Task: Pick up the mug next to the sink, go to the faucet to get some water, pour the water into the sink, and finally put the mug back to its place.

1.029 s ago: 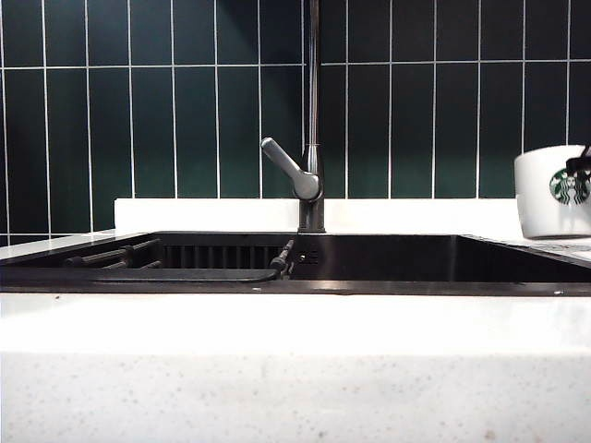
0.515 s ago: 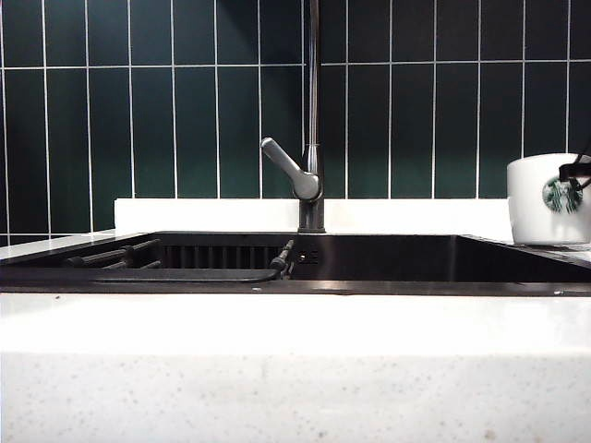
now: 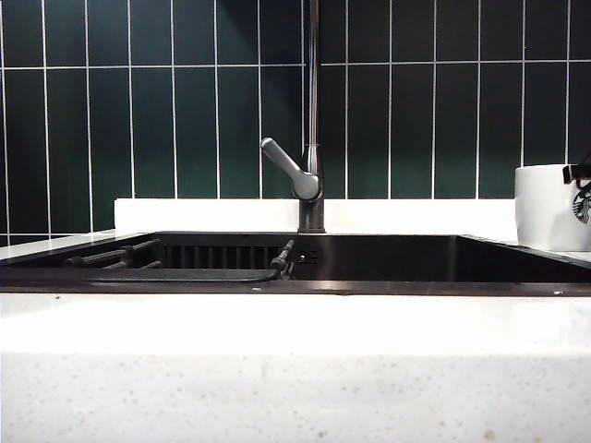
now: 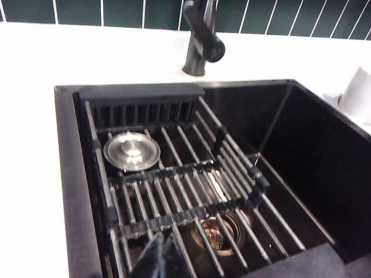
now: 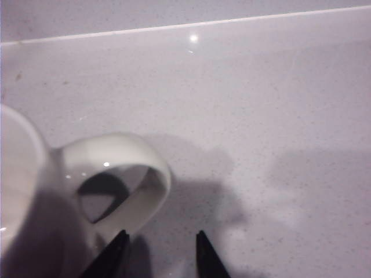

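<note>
Resting on the counter, the mug (image 5: 35,197) handle just beside the released right pincer (image 5: 157,255); left pincer (image 4: 161,258) clenched.

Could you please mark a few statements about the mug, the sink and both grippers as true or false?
1. The white ceramic Starbucks mug stands on the white speckled countertop, right of the black rectangular sink. True.
2. The right gripper is clamped on the mug's handle. False: its fingertips stand apart beside the handle, gripping nothing.
3. The left gripper is shut above the black wire rack in the sink. True.
4. The mug lies tipped over inside the sink. False: it is upright on the countertop.
5. The chrome-grey faucet lever points to the left in the exterior view. True.
</note>
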